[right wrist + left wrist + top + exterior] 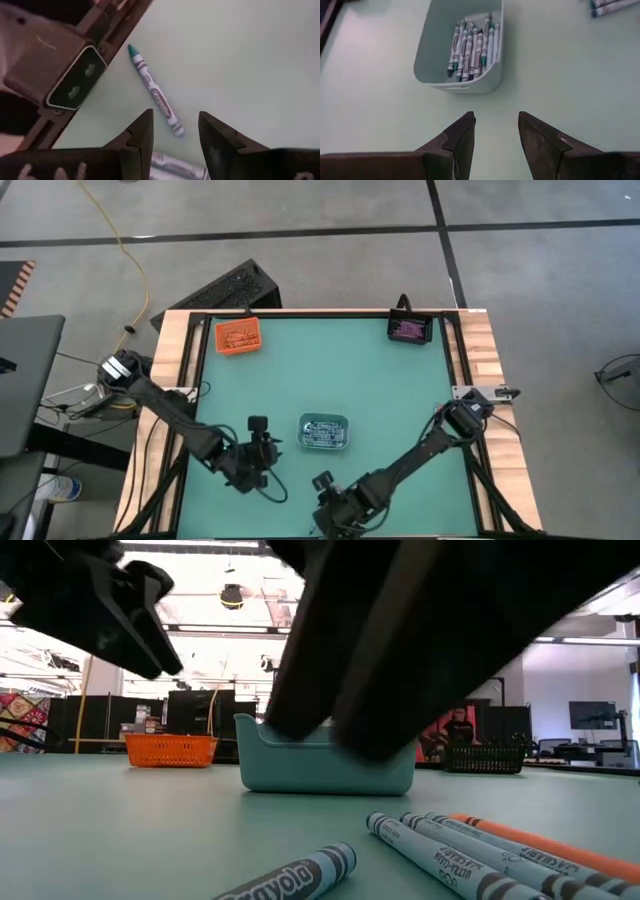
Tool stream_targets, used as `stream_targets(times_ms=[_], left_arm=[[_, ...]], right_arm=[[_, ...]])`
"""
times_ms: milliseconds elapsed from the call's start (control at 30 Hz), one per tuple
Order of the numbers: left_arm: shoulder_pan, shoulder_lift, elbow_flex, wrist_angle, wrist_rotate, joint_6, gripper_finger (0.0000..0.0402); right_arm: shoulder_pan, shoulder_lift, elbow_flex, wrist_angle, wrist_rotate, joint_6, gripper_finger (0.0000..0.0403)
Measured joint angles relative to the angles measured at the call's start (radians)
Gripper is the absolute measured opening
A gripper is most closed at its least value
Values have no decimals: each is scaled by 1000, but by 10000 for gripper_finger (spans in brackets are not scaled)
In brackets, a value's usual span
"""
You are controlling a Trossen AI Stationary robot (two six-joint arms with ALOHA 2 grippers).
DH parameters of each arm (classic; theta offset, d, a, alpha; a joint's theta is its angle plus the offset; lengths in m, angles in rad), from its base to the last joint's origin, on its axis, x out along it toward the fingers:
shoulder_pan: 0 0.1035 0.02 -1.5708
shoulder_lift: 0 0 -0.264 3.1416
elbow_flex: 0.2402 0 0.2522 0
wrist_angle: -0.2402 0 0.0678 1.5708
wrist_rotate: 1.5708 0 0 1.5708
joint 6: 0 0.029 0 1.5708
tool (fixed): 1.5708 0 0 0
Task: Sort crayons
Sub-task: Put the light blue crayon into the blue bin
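Right wrist view shows the right gripper (175, 131) with its two fingers apart and nothing between them, hanging just above a green-tipped crayon (155, 96) that lies flat on the green table (240, 60). Another crayon (177, 172) lies just under the fingers, and a small camera box (60, 75) stands at the table edge near the first crayon.

The left gripper (495, 135) is also spread and holds nothing; it points at the pale grey-blue tray (470, 85), which has a row of green crayons (472, 47) inside.

From this tray, the orange tray (238, 336) is far to the left corner, the black tray (409, 329) far to the right corner. Loose crayons (460, 850), grey-blue and one orange, lie in front of the tray.
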Motion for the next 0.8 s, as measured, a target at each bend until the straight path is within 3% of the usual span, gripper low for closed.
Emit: stream_targets(times_ms=[167, 400, 533, 700, 800], left_arm=[[-61, 0, 0, 1, -66, -45, 142], [-119, 0, 0, -3, -89, -101, 142], [-144, 0, 0, -8, -102, -110, 142], [-161, 0, 0, -9, -131, -115, 142], [-162, 0, 0, -9, -149, -113, 142]], right_arm=[[-34, 20, 0, 22, -105, -117, 148], [-51, 68, -1, 58, -170, -244, 136], [-52, 87, 3, 68, -200, -284, 100], [-53, 91, 4, 63, -214, -317, 18], [-53, 92, 9, 53, -214, -326, 10]])
